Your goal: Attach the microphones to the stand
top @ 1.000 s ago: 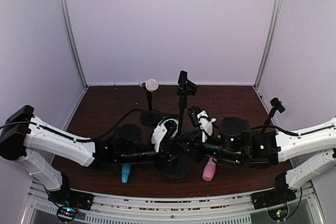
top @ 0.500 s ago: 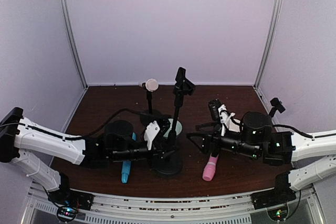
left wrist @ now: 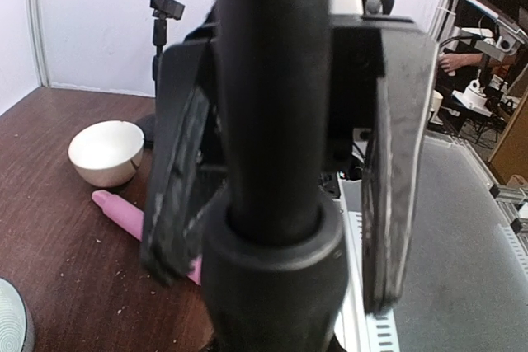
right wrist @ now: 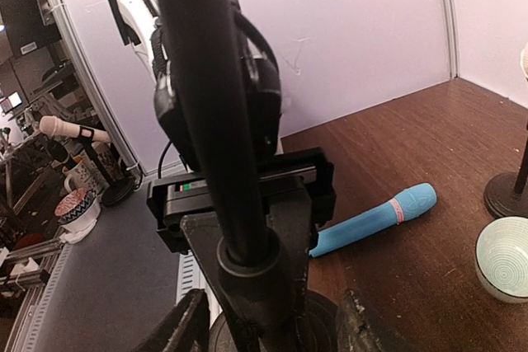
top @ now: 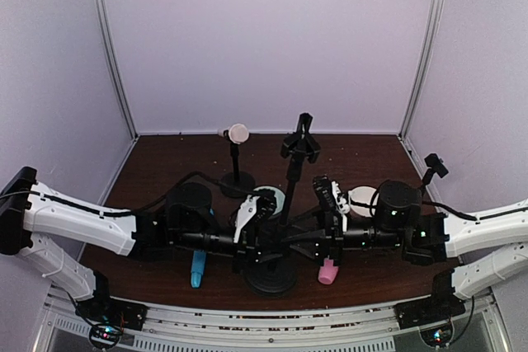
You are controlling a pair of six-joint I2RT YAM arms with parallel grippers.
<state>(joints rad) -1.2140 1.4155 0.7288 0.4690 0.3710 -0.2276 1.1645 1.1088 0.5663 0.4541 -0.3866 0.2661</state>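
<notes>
The tall black stand rises from its round base near the front edge of the tabletop, about midway along it, with an unfilled clip at its top. The left gripper is clamped on the stand's pole just below a thick collar. The right gripper reaches in from the other side with its jaws apart, one finger on either side of the pole low down and not pressing it.

Only one of the three microphones is mounted: the cream microphone sits on a short stand toward the back edge, left of centre. The blue microphone lies flat near the front edge, left of the round base, and the pink microphone lies flat near the front edge on the right. Behind the arms sit two bowls, a patterned bowl and a white bowl.
</notes>
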